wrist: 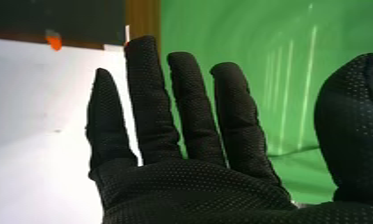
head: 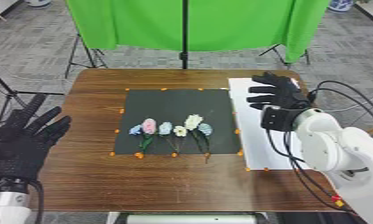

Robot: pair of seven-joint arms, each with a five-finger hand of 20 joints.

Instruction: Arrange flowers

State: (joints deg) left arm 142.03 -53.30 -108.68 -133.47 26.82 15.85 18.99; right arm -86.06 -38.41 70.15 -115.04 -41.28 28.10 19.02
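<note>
In the head view my left hand [head: 22, 142] is at the table's left edge, fingers straight and spread, holding nothing. My right hand [head: 278, 92] is over the white sheet [head: 258, 150] at the right, its fingers extended toward the left. In the right wrist view the right hand [wrist: 191, 187] has straight fingers and nothing in its palm. Several flowers lie in a row on the dark mat [head: 165, 102]: a pink one [head: 149, 126], a white one [head: 193, 121], a small cream one [head: 180, 131] and pale blue ones, such as the rightmost [head: 205, 129].
Orange marks line the mat, one [head: 139, 155] at its front left corner. Beyond the brown table [head: 102, 175] hangs a green cloth [head: 236, 25] with black stands beside it. Black cables [head: 289, 155] run along the right arm over the white sheet.
</note>
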